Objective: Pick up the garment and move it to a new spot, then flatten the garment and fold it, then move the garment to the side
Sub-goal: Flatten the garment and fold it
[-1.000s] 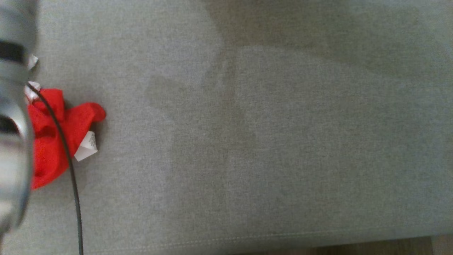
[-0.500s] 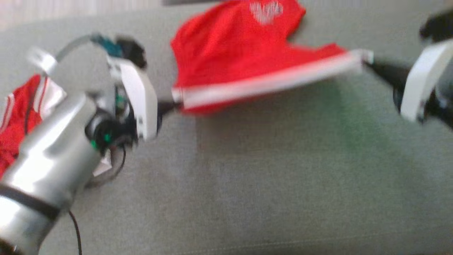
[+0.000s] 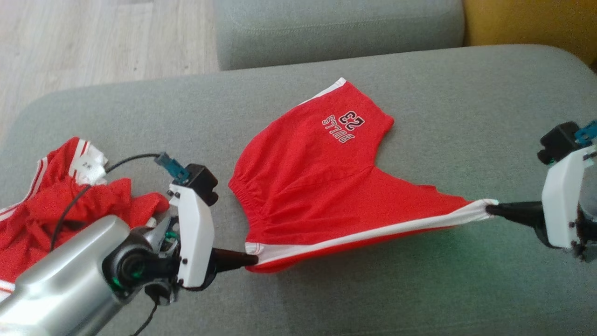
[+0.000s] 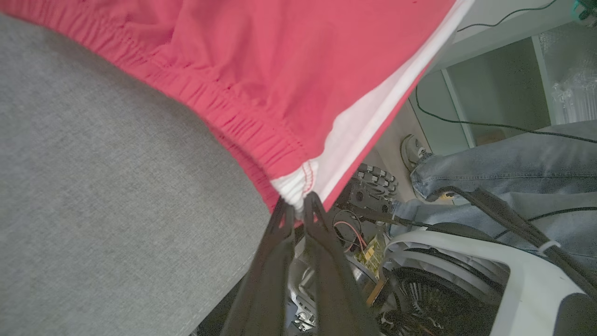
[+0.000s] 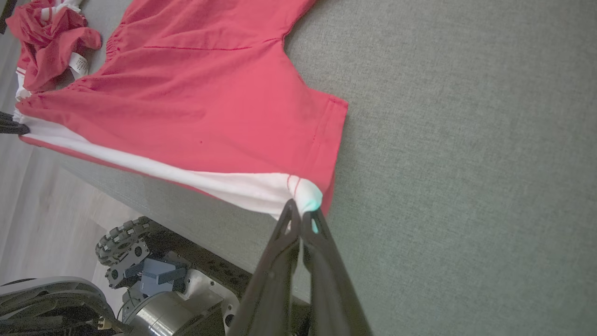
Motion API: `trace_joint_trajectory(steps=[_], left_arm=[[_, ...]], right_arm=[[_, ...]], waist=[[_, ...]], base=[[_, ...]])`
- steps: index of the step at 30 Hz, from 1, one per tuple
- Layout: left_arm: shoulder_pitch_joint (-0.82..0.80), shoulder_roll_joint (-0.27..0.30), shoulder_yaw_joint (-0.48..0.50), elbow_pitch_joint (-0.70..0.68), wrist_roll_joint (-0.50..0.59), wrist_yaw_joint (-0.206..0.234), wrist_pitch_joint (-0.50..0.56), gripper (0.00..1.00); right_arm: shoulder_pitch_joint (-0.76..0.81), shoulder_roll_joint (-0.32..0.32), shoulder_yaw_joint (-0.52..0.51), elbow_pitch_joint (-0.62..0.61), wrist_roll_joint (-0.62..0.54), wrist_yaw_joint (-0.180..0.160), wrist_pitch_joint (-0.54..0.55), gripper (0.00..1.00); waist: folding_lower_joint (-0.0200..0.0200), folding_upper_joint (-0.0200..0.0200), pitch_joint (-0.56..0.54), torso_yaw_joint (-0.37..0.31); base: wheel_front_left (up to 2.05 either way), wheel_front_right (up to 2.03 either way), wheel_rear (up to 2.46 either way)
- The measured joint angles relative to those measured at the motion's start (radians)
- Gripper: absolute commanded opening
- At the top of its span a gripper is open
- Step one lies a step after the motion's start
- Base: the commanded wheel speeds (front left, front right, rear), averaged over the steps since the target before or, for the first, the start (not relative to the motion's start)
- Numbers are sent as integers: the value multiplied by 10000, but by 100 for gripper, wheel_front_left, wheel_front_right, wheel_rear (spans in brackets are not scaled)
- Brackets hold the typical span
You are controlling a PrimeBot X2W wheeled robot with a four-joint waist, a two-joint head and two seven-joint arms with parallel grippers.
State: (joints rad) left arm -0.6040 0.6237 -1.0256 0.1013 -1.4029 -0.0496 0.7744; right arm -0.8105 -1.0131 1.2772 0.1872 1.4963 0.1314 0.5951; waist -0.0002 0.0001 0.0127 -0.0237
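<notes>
The garment is a pair of red shorts with white side stripes and "BULLS 23" print, stretched between both grippers over the grey cushion. My left gripper is shut on its waistband corner. My right gripper is shut on the hem corner of the white stripe. The near edge hangs taut and lifted; the far leg rests on the cushion.
A second crumpled red garment with a white label lies at the cushion's left end, behind my left arm. A sofa back runs along the far side. A person's jeans leg and shoe stand beside the robot base.
The head camera has swung up from bare cushion to the stretched shorts, so the whole picture shifted. Both grips on the garment's corners hold as they did half a second ago.
</notes>
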Motion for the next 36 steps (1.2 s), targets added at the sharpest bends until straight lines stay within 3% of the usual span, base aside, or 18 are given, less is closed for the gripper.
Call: trace_joint_trajectory(steps=[10,16,25,36], left_arm=[[-1186,-19,612,-194,-926,777,1024,0],[-2271,-589,855,405,-1152,1041,1436,0],[-3881,-1699,1337,1651,-1032,1011,1235,0],[-5075,-2374,1645,2623,-826,660,936,0]], right_arm=[[-1493,46,-880,211,104,0,520,0],[-2989,499,-1335,1189,102,0,1432,0],[-5032,1613,-1641,3039,-403,0,2357,0],[-6431,2146,-1825,4468,-1114,0,2646,0]], waist=[[0,0,934,440],[1,0,1975,875],[4,-1,3650,1701],[5,-1,5116,2701]], base=[[0,0,0],[0,0,0],[0,0,0],[0,0,0]])
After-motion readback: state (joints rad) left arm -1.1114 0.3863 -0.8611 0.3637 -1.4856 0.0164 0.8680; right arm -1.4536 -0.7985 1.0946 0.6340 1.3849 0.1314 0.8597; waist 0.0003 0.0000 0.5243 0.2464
